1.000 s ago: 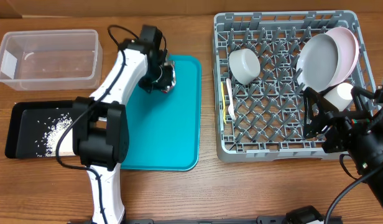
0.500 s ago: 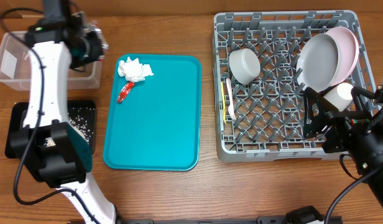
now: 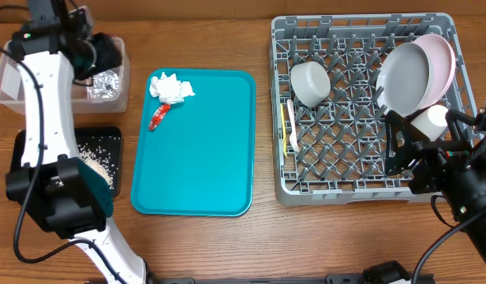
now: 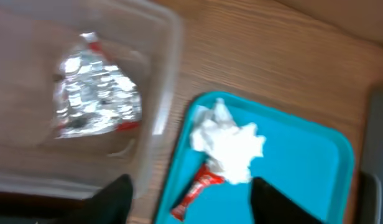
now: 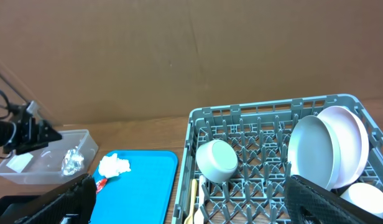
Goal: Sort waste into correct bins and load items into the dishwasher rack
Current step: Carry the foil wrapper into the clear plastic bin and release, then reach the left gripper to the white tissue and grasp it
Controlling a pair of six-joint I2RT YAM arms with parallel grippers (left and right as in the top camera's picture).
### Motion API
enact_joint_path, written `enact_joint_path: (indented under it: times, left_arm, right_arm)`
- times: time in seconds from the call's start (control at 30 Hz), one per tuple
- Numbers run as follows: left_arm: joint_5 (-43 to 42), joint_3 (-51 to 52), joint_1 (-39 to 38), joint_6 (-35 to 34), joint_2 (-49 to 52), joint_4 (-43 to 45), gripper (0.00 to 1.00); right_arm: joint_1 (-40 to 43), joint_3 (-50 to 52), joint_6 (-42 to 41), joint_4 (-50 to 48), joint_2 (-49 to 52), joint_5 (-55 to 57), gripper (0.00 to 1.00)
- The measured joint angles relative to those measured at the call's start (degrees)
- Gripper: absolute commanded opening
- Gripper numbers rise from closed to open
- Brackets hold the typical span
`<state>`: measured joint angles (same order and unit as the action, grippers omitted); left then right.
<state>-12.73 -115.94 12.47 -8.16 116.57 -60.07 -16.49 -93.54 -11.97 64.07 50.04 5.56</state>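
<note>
A crumpled silver foil wrapper (image 4: 95, 102), creased and glinting, lies in the clear plastic tub (image 4: 160, 93) below the left hand (image 4: 193, 193), fingers (image 4: 117, 199) partly open; right hand (image 5: 198, 205) wide open

- Dishwasher rack (image 3: 353, 192): large square grey crate with lattice walls and upright pegs.
- Pale pink plate (image 3: 443, 59) and grey dish (image 3: 402, 79): in the rack's far right part, standing on edge, the dish leaning on the plate.
- Small grey bowl (image 3: 309, 84): in the rack's far left part, tipped on its side.
- Yellow spoon (image 3: 283, 126) and white fork (image 3: 290, 126): side by side along the rack's left wall.
- White cup (image 3: 429, 120): by the rack's right wall, just below the dish.
- Crumpled white napkin (image 3: 171, 87) and small red packet (image 3: 158, 117): touching, left of the rack.
- Silver foil wrapper (image 3: 105, 84): inside the clear tub (image 3: 0, 79), far left of the rack.
- Rice grains (image 3: 95, 162): scattered in the black tray (image 3: 101, 134), also far left of the rack.
</note>
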Motion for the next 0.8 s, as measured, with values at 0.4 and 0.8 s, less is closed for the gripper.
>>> enact_joint_path:
  times: [0.4,0.8]
  left_arm:
    - [9.77,0.13,-20.76,7.69,9.27,0.63,0.70]
    - [21.77,0.92,-20.09,2.10,14.34,1.64,0.69]
  right_arm:
    - [0.02,0.00,0.02,0.00,0.00,-0.02,1.00]
    - [0.02,0.00,0.00,0.02,0.00,-0.04,1.00]
